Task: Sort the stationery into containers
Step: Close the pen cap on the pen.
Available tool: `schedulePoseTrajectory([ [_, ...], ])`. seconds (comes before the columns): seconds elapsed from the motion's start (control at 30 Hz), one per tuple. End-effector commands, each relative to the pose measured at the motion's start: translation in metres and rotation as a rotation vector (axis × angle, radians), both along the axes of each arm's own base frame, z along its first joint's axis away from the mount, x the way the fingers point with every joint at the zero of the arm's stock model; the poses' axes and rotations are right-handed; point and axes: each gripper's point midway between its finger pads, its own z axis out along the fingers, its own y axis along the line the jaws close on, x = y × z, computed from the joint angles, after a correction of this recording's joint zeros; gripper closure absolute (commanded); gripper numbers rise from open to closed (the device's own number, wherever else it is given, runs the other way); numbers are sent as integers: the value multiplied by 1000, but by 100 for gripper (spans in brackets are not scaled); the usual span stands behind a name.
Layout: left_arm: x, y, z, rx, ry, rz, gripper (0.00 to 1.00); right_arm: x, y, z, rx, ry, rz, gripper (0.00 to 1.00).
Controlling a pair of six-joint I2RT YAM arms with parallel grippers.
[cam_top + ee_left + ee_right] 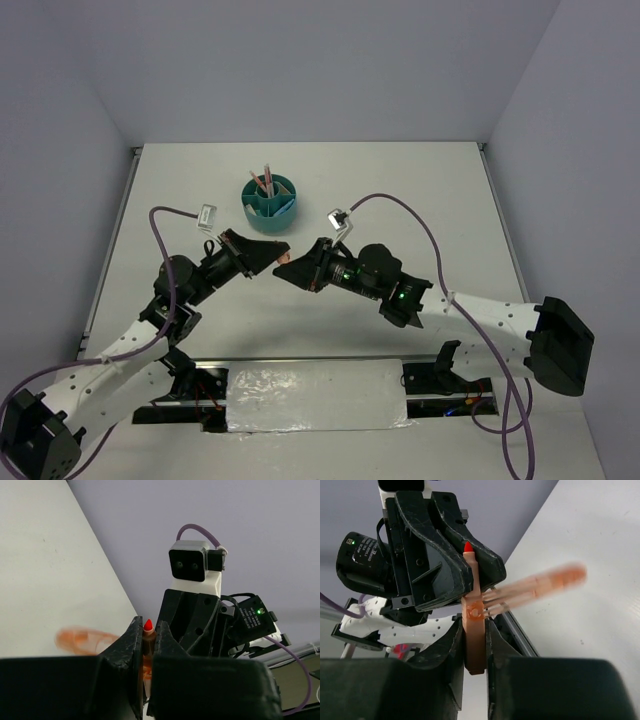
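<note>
Item: orange marker [474,630], red tip uppermost, cap off. It stands upright above the middle of the white table [420,200], gripped by both arms at once, at 5 o'clock from the cup

Left gripper [276,251]: reaches in from 9 o'clock, clenched on the marker's upper part just below the red tip, one finger on each side

Right gripper [286,273]: reaches in from 4 o'clock, facing the left one, clamped on the marker's lower barrel, with both fingers [452,645] pressed against it

Organiser cup [269,196]: round, teal, with divided compartments. It stands on the table at 11 o'clock from the two grippers, near them but apart

Contents of cup: thin pink pens [267,178] standing on end and leaning. They are in the central compartment

Unidentified: a blurred, see-through orange shape [545,584] at 2 o'clock from the marker in the right wrist view, and over the table at 9 o'clock from it in the left wrist view. Too smeared to name
</note>
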Motion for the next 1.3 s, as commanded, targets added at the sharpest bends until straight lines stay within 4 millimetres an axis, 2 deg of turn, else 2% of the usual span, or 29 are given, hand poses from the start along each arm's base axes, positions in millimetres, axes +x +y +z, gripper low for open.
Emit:
schedulePoseTrajectory([
  [0.0,-10,-9,-4,94,-74,-68,100,10,-5,45,130,-79,-42,100],
  [0.03,-10,-9,-5,103,-74,-70,99,10,-5,45,125,-89,-45,100],
  [0.13,-2,-4,-6,173,-50,-18,48,10,-7,41,94,-106,-48,100],
  [0.17,0,-1,-4,201,-51,2,11,12,-8,40,78,-109,-56,100],
  [0.2,3,2,3,219,-35,25,1,13,-9,33,39,-114,-68,100],
  [0.27,3,3,11,215,-16,30,1,18,-12,31,6,-126,-86,100],
  [0.3,2,3,18,205,-8,29,1,19,-13,23,-41,-131,-92,100],
  [0.37,1,3,9,204,78,22,1,25,-13,25,-73,-152,-108,100],
  [0.4,-1,3,7,201,112,22,1,27,-14,19,-118,-161,-109,100],
  [0.43,-3,4,2,202,149,20,1,29,-13,26,-123,-180,-115,100],
  [0.5,-8,3,-7,167,228,2,1,32,-12,20,-179,-205,-111,100],
  [0.6,-18,-5,-15,106,305,-63,1,39,-6,29,-192,-253,-111,100],
  [0.63,-20,-6,-15,100,316,-71,1,35,-1,37,-176,-274,-82,100],
  [0.77,-21,-5,-11,68,347,-64,1,21,15,49,-144,-353,36,100],
  [0.83,-21,-6,0,25,322,-75,1,14,20,60,-108,-392,81,100],
  [0.97,-15,-5,8,-8,300,-50,1,-3,30,64,-77,-415,165,100],
  [1.17,3,12,12,23,230,97,1,-27,28,55,-46,-363,242,100],
  [1.27,10,26,19,46,190,182,1,-36,23,41,-60,-302,271,100],
])
